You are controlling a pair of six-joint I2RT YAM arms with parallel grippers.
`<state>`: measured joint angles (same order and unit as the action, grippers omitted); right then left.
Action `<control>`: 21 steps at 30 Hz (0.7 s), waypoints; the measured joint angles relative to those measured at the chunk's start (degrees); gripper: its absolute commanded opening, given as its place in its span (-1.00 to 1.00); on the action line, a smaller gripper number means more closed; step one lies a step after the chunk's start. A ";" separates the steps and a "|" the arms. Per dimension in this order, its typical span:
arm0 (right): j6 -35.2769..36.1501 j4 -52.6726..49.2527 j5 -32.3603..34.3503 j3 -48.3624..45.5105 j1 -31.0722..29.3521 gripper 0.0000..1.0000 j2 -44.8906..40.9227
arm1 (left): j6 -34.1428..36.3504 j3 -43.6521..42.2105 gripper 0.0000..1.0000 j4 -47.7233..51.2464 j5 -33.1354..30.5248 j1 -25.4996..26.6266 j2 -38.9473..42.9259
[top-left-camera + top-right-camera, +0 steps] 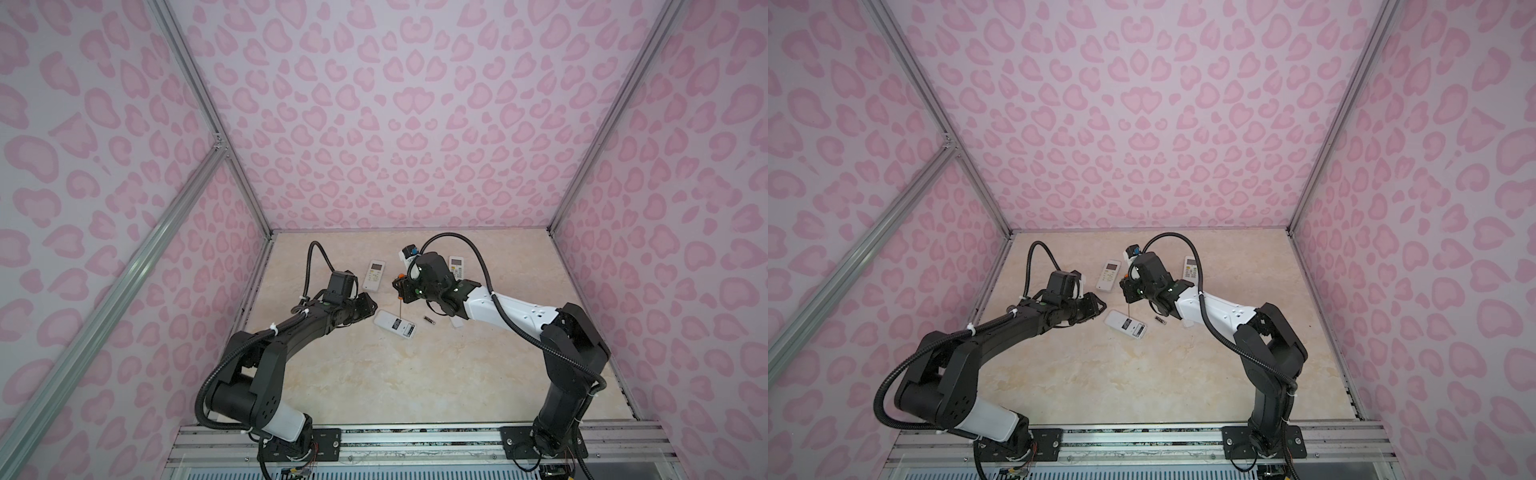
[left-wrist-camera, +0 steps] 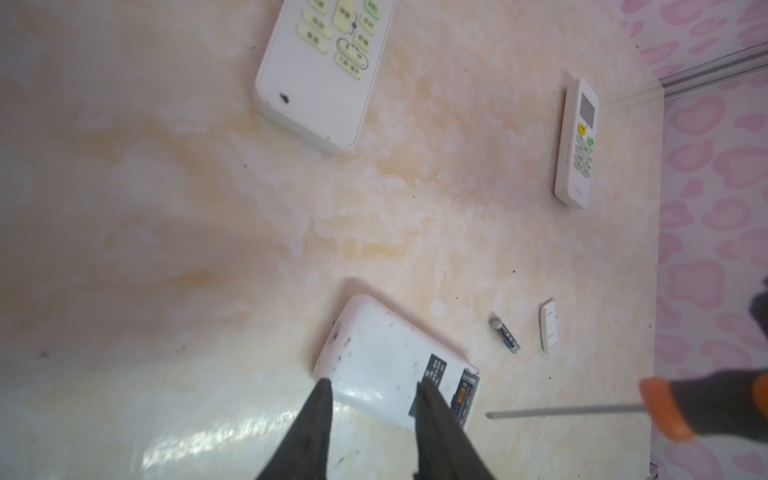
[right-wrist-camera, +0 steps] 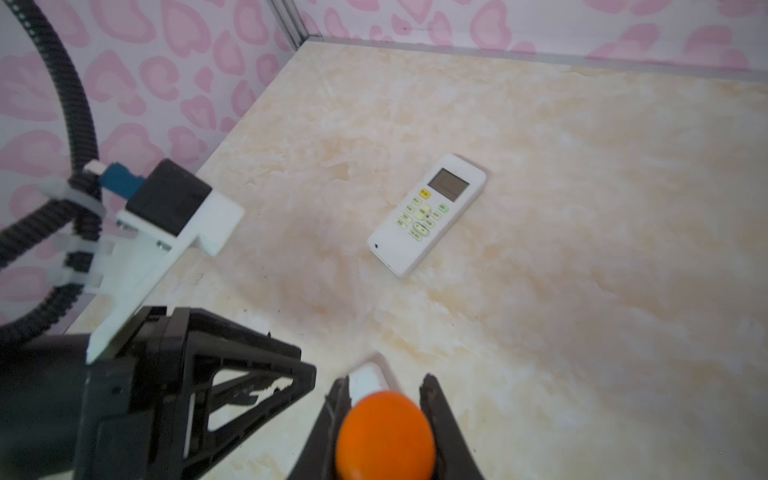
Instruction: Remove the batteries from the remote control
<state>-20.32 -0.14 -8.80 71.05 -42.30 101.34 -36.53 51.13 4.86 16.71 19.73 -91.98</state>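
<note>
**Left claw (image 2: pixel 374 388) half-parted over the face-down remote (image 2: pixel 374 357); right claw (image 3: pixel 385 380) clamped on the screwdriver (image 3: pixel 386 432)**

Two dark fingers (image 2: pixel 311 428) of the left claw are seen set partway apart, and nothing is held between them. Their tips are placed over the back of the face-down remote. That back is not touched.

The right claw is closed on the screwdriver's handle, and the orange cap is seen wedged between its fingers. In both top views the thin shaft (image 1: pixel 400 305) (image 1: pixel 1128 306) is pointed down at the face-down remote. In the left wrist view the tip is seen just beside that remote's open end, and contact cannot be told.

At that open end the battery compartment (image 2: pixel 465 392) is left uncovered. Something dark with a yellowish label is lodged inside, too blurred to be named with certainty.

One loose battery (image 2: pixel 504 335) (image 1: pixel 428 320) is laid on the counter (image 1: pixel 374 395) near the face-down remote, on its open-end side and apart from it. A small white cover (image 2: pixel 550 326) is found beyond the battery, farther from that remote.

Two more remotes are laid face-up toward the back wall from the face-down remote. One (image 1: pixel 374 275) is set near it, and the second (image 1: pixel 457 266) lies well apart, beyond the right arm.
</note>
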 measured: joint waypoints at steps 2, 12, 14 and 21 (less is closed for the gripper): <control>-0.72 0.76 0.94 -2.27 -0.07 -1.00 -1.86 | 0.85 4.26 -0.41 0.48 0.68 0.02 -4.52; -3.17 1.66 6.62 -6.75 0.48 -1.00 -5.40 | 4.83 20.79 -0.63 3.85 1.99 3.23 -22.43; -3.26 0.96 7.26 -6.78 0.76 -1.00 -5.81 | 5.09 20.87 -0.64 5.03 1.92 3.96 -23.28; -3.67 -0.63 7.91 -6.78 1.84 -1.00 -6.80 | 6.10 16.74 -0.64 4.35 1.51 5.86 -21.00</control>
<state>-23.99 -0.78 -0.89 64.27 -40.47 94.54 -30.44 67.88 9.21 18.22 25.58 -112.99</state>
